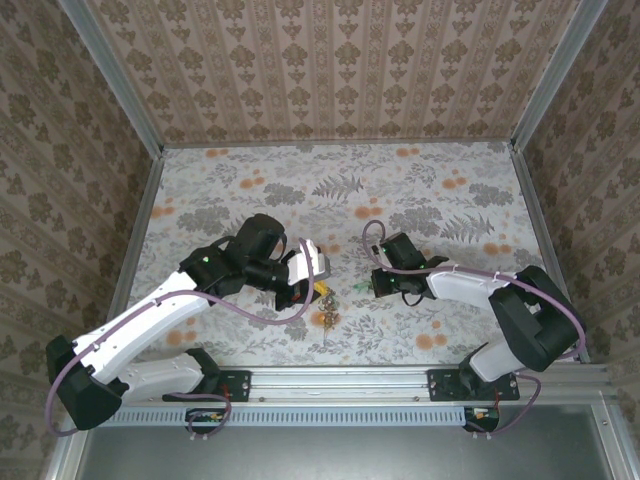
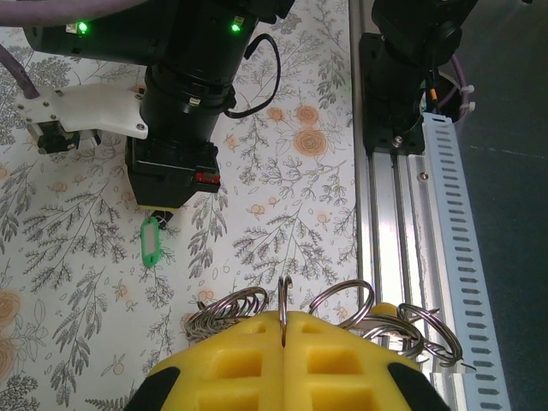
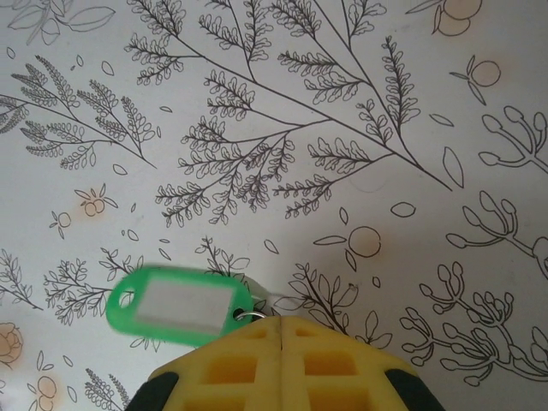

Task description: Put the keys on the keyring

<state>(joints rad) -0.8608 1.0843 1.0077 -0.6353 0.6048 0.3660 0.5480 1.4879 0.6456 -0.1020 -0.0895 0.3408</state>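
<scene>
Left jaws pinch keyring (image 2: 282, 295); right jaws, green key (image 3: 184, 306) tag.

White-and-black arms (image 1: 150, 310), purple cables (image 1: 245, 313), yellow waffled fingers (image 2: 244, 360), green lights (image 2: 83, 28)

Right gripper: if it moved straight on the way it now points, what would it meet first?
Most likely the flowered table cover: past the green key tag that the right gripper holds, the way to it looks free. How far off it lies is unclear.
</scene>
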